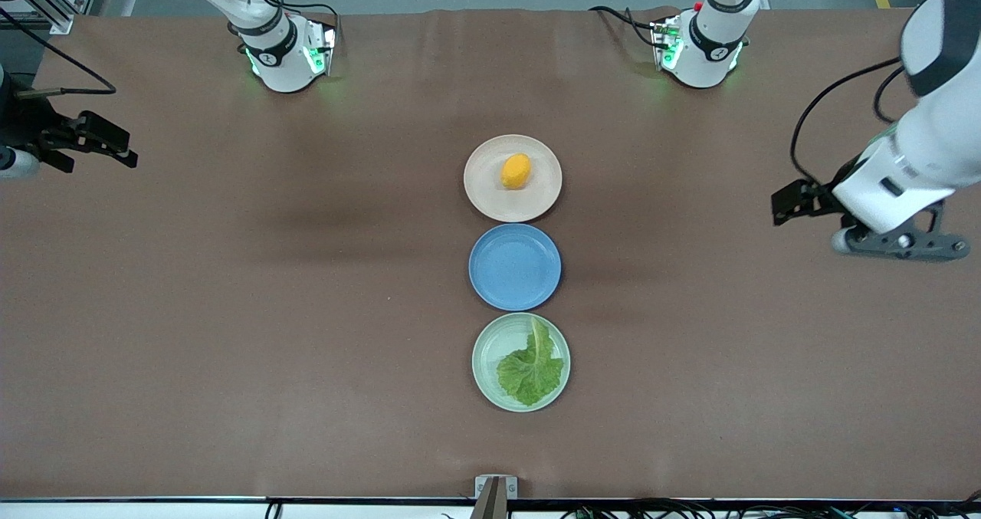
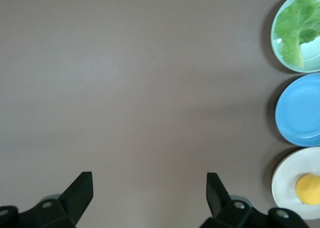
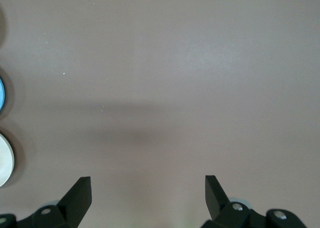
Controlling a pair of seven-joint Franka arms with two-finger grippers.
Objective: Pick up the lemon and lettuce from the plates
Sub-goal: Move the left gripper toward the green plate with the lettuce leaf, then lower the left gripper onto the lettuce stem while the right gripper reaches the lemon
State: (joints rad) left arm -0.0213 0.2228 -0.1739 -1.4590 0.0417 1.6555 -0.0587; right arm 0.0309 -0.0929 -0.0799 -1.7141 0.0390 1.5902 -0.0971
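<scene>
Moving wide open over bare table at its own end, the left gripper is well apart from the three plates lined up along the middle, and the right gripper is hanging equally wide and empty over the other end. The lemon is sitting on the beige plate, farthest from the front camera, its long axis running from about one o'clock to seven o'clock. The lettuce is lying on the green plate, nearest that camera, stem pointing to twelve o'clock. A blue plate is sitting between them. The left arm is looking clearly nearer to both items.
</scene>
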